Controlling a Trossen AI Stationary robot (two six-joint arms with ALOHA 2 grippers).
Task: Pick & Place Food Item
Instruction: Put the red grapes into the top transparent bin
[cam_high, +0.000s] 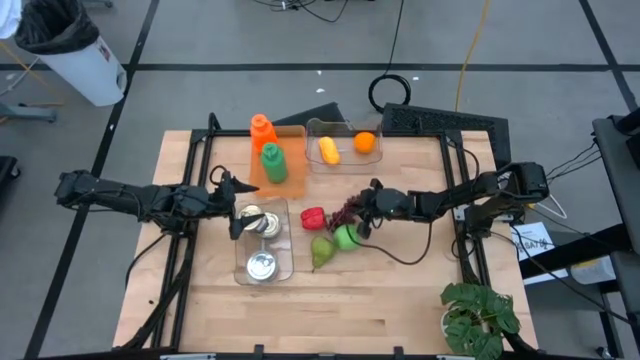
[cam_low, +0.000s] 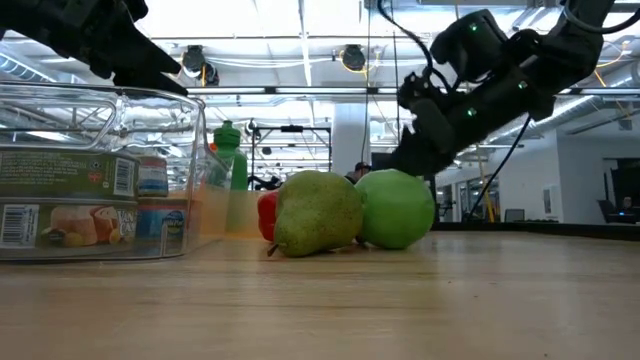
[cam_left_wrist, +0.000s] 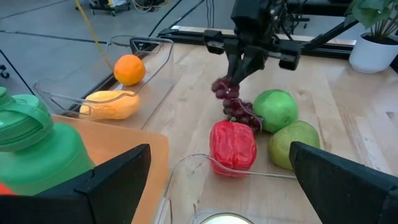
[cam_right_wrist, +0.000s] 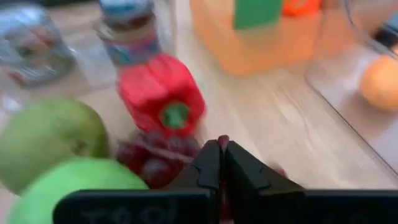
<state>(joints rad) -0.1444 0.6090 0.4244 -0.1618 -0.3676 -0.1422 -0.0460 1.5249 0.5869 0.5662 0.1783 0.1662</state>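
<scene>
Left wrist view shows the right pincer (cam_left_wrist: 239, 78) clamped together on the top of the grape bunch (cam_left_wrist: 235, 104), which trails from it toward the red pepper (cam_left_wrist: 232, 147) and green apple (cam_left_wrist: 275, 109) on the bench (cam_left_wrist: 348, 134). The left pincer (cam_high: 232, 203), spread apart, waits well away over the can tray (cam_high: 282, 262), so the right arm is plainly the nearer.

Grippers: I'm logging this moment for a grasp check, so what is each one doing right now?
Left gripper: open, holding nothing, above the clear tray of cans.
Right gripper: shut on the grapes.
</scene>
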